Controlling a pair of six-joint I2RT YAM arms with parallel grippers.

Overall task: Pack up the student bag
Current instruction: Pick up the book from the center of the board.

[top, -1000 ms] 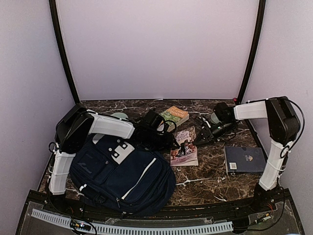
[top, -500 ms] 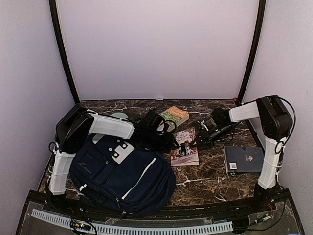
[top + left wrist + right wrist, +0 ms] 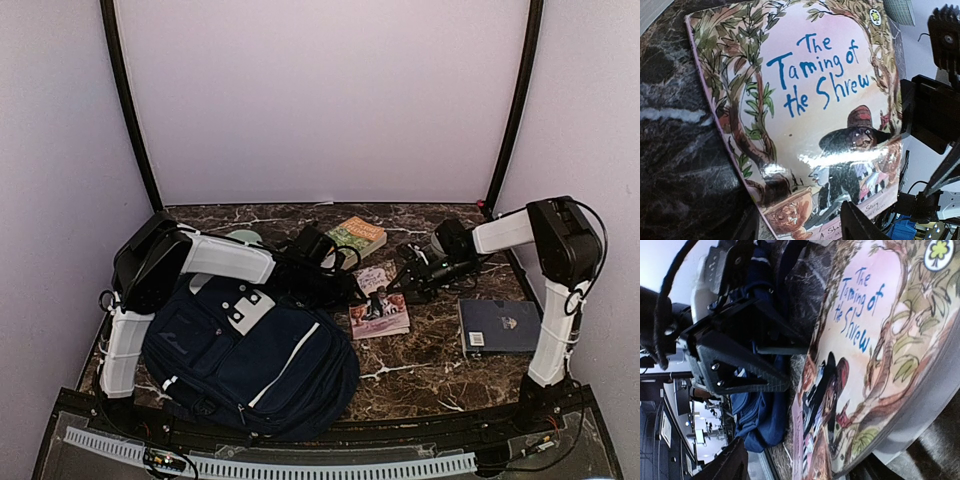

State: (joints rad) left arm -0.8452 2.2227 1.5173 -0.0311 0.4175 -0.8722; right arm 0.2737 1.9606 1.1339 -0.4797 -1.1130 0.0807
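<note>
The student bag, a navy backpack with white stripes, lies at the front left, and a fold of it shows in the right wrist view. The picture book "The Taming of the Shrew" lies mid-table between both grippers. My left gripper is open at the book's left edge, and the cover fills its view, with the book's corner between its fingers. My right gripper is open at the book's right edge. The thin cover runs between its spread jaws. The left gripper faces it.
A green and orange book lies behind the grippers. A dark blue book sits at the right, near the right arm's base. A pale round object shows behind the left arm. The table is dark marble.
My right gripper has moved left toward the picture book and its jaws have spread wider. The book has shifted slightly. The left arm has stayed still.
</note>
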